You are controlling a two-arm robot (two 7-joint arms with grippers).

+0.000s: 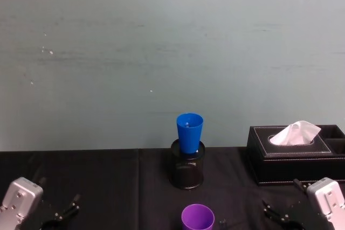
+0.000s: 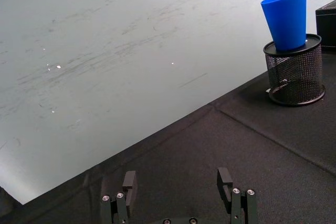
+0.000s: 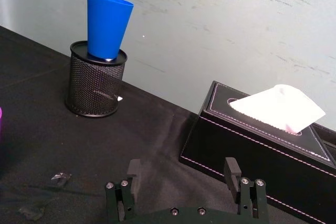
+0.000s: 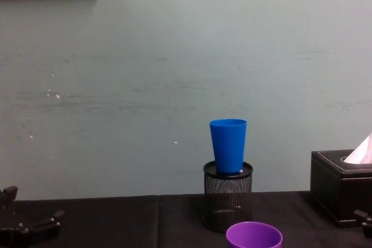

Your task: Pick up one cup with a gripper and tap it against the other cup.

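Purple tumbler (image 1: 197, 217) stands mouth up on the black-clothed surface (image 1: 108, 176), near edge, about centre. Nothing touches it.

Blue tumbler (image 1: 189, 132) is farther back, straight behind the purple one. Its narrow base stands on the flat, closed top of an upturned black wire-mesh pen holder (image 1: 187, 169). Nothing wedges it there; the whole cup rides above the holder. Black tissue box (image 1: 294, 152) is right of the holder, apart from it.

Left pincer (image 2: 177, 182): low at near left, fingers spread wide, empty.
Right pincer (image 3: 182, 169): low at near right, fingers spread wide, empty, facing holder and tissue box.
Both are well apart from either cup.

My read:
- Task not started; grasping the purple cup comes first.
- It stands free, so a side grasp on the wall should work.
- Smooth tapered plastic could slide out of a light squeeze, so grip mid-wall.
- Blue is raised, so the tap needs a lift first.
- Blue is perched, not fixed. A hard knock could tip it or shove the holder, so keep contact light, wall to wall.
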